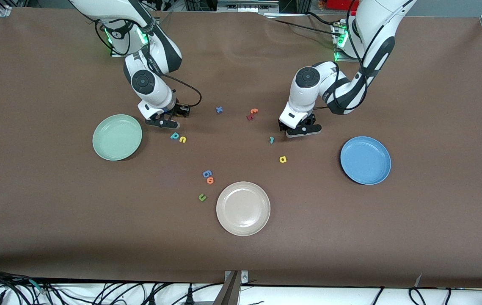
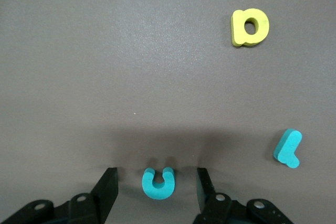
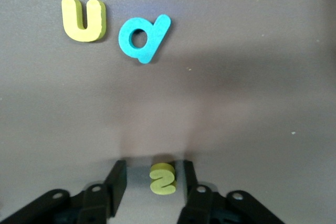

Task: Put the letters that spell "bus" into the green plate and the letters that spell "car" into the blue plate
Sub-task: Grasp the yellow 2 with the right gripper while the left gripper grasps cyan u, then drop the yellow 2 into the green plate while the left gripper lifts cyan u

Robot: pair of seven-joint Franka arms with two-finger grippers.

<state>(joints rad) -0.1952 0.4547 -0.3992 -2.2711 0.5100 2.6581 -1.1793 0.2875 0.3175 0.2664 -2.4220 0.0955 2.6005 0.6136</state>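
I see the green plate (image 1: pixel 117 137) toward the right arm's end of the table and the blue plate (image 1: pixel 365 160) toward the left arm's end, both holding nothing; the beige plate (image 1: pixel 243 208) sits between them, nearer the front camera.

My right gripper (image 1: pixel 162 123) is down at the table just beside the green plate. Its fingers (image 3: pixel 116 181) stand spread, with the yellow s (image 3: pixel 162 178) lying between them, a gap on each side. The teal b (image 1: pixel 174 136) and yellow u (image 1: pixel 183 139) lie side by side, slightly nearer the camera.

My left gripper (image 1: pixel 302 129) is low too, fingers (image 2: pixel 107 187) apart around the teal c (image 2: pixel 158 182), not touching it. The thin teal r (image 1: pixel 271 140) lies just beside it, the yellow a (image 1: pixel 283 159) nearer the camera.
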